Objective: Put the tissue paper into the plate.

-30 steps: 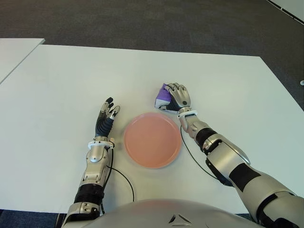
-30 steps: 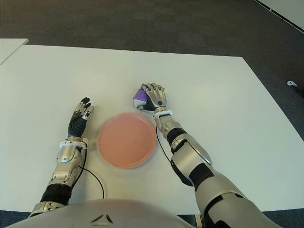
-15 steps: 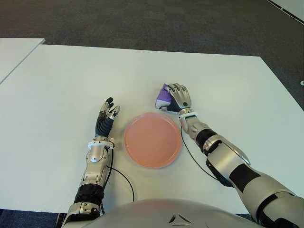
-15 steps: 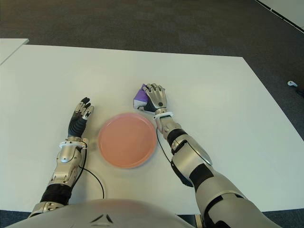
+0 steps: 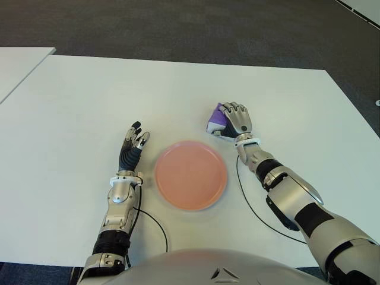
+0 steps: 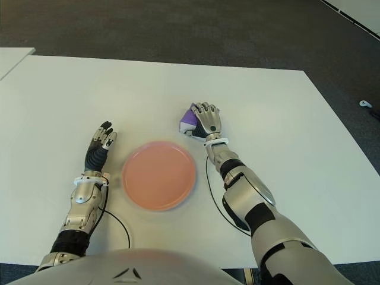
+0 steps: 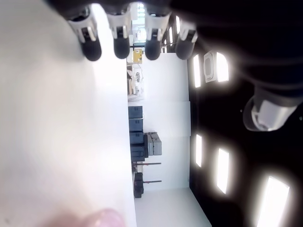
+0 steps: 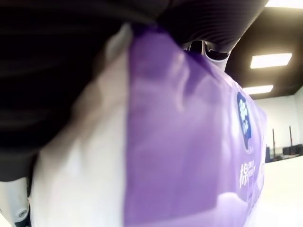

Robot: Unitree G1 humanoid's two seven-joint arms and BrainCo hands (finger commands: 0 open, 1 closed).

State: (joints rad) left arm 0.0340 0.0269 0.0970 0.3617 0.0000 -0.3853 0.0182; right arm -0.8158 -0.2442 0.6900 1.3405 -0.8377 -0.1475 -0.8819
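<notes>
A purple and white tissue packet (image 5: 217, 122) is held in my right hand (image 5: 233, 120), whose fingers curl over it just beyond the right far side of the pink plate (image 5: 190, 175). The packet (image 8: 180, 142) fills the right wrist view, pressed against the palm. The plate lies on the white table (image 5: 77, 101) with nothing in it. My left hand (image 5: 133, 143) shows to the left of the plate, fingers stretched out and holding nothing; its fingertips (image 7: 120, 47) hover beside the table surface in the left wrist view.
A second white table (image 5: 18, 65) stands at the far left, separated by a narrow gap. Dark carpet (image 5: 178, 24) lies beyond the table's far edge. A black cable (image 5: 155, 225) runs along the table near my left forearm.
My right hand has shifted to the right and slightly away from me, carrying the tissue packet with it. The left hand and the plate have not moved.
</notes>
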